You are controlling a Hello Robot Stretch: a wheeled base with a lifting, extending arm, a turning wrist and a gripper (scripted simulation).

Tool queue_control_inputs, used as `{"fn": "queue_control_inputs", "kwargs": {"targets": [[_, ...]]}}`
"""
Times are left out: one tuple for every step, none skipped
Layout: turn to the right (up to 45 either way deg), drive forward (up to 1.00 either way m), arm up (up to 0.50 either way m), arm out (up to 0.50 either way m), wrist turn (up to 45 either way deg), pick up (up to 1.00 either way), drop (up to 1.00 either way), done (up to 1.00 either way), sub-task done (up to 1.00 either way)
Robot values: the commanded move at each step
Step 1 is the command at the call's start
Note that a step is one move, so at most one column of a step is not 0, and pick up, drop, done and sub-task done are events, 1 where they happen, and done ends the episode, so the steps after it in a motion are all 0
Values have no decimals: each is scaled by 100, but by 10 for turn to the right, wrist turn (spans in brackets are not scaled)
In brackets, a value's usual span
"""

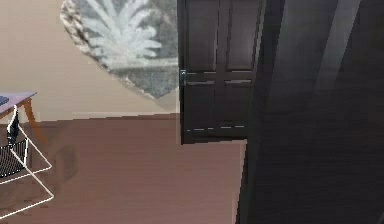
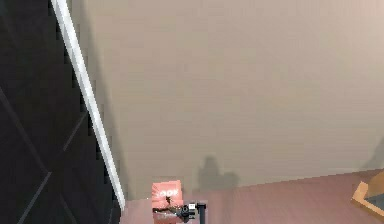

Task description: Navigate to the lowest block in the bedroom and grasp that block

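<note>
In the forward view, a small table with a blue-grey top [image 1: 18, 98] stands at the left edge, with a white wire frame [image 1: 25, 175] just below it on the reddish-brown floor [image 1: 120, 170]. Further right, a wall hanging with a pale leaf pattern [image 1: 120, 40] sits on the beige wall. Next to it is a dark panelled door [image 1: 220, 70], and a broad dark surface [image 1: 320, 120] takes up the right side. In the arm side view, a dark door leaf [image 2: 40, 130] edged by a white strip [image 2: 85, 90] fills the left, with a plain beige wall [image 2: 240, 80] beyond it. Low in the middle, a pinkish block [image 2: 163, 190] lies on the floor at the foot of that wall. The gripper [image 2: 182, 208] shows at the block's lower right corner, close against it. It cannot be told whether the gripper touches or has hold of the block, or how its fingers are set. A light wooden piece [image 2: 372, 190] juts in at the bottom right corner.
</note>
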Motion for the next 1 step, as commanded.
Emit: {"fn": "queue_control_inputs", "kwargs": {"targets": [[0,0,-30,0,0,0,0,0,0]]}}
